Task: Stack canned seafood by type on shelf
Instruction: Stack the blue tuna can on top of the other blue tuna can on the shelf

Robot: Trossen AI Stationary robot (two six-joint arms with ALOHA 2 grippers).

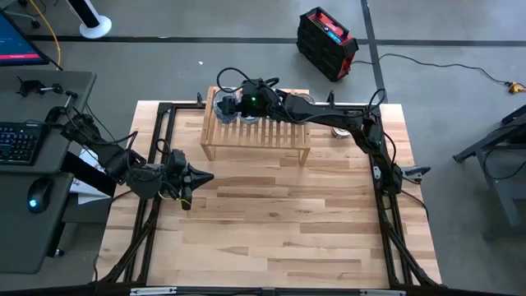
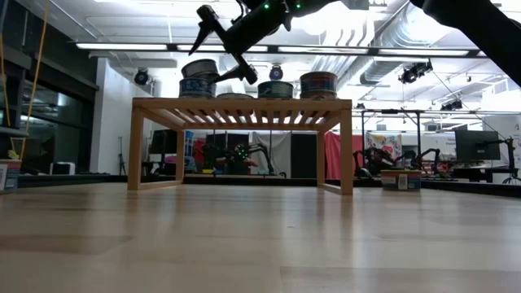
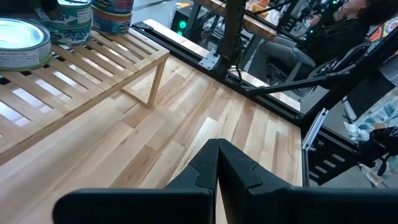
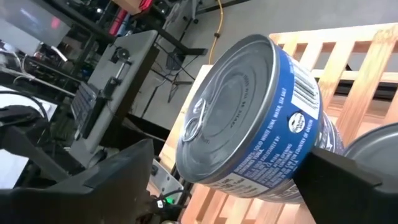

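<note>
The light-wood shelf stands at the table's far side with several canned seafood tins on its slats. At its far left end a blue-labelled tin with a silvery lid sits on top of another tin. My right gripper reaches in over the shelf, open, with one finger on each side of that top tin. My left gripper waits shut above the bare table near the shelf's left front leg, holding nothing. My right gripper stands open around the top tin's wall, slanting down from the table's right. One finger lies close to the tin's blue side; I cannot tell whether it touches. The other finger stands clear of the lid's rim.
One more tin sits on the table beside the shelf's right end. Black frame rails run along the table's edges. The wide near part of the plank tabletop is free room. A desk with a keyboard stands left of the table.
</note>
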